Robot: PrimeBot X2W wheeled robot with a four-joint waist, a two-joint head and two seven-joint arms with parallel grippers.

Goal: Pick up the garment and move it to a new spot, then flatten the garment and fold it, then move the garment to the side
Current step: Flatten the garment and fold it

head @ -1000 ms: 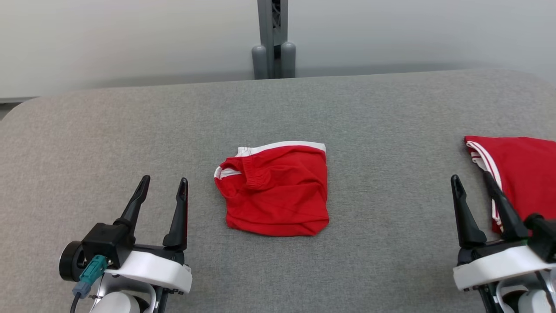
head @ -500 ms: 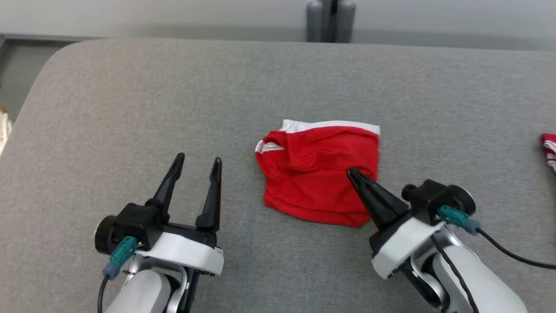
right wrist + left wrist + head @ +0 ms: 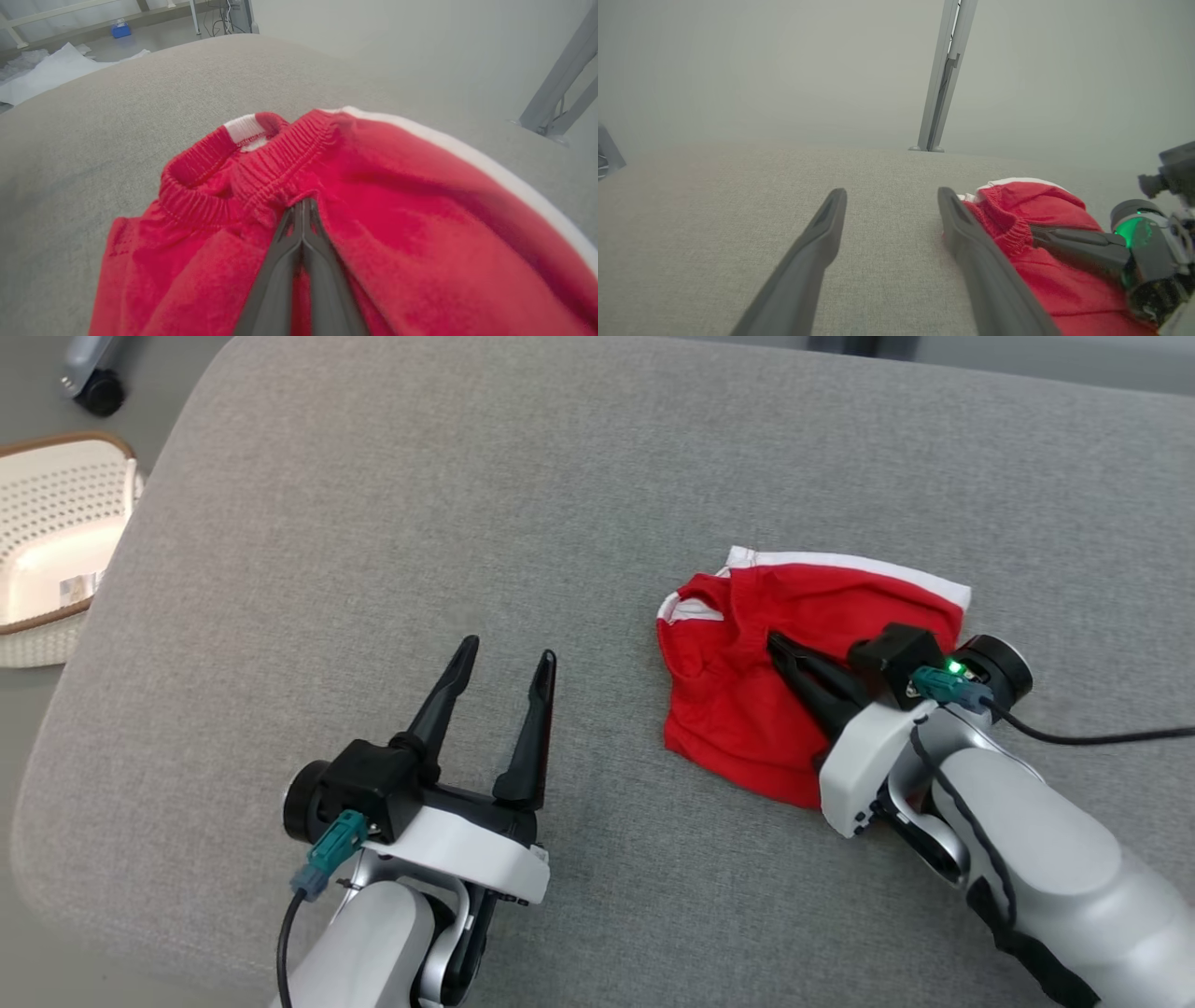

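R gripper (image 3: pixel 775 642) moved in, pinching garment (image 3: pixel 733 728) middle

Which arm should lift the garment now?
Right: the right gripper is shut on the garment by its waistband; the left gripper stands open over the table, apart from it.

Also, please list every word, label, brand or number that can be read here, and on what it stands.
No text can be read.
On the white perforated plastic basket, a small pale sticker: too small to read.
On the red fabric garment with white trim: no print or brand visible.
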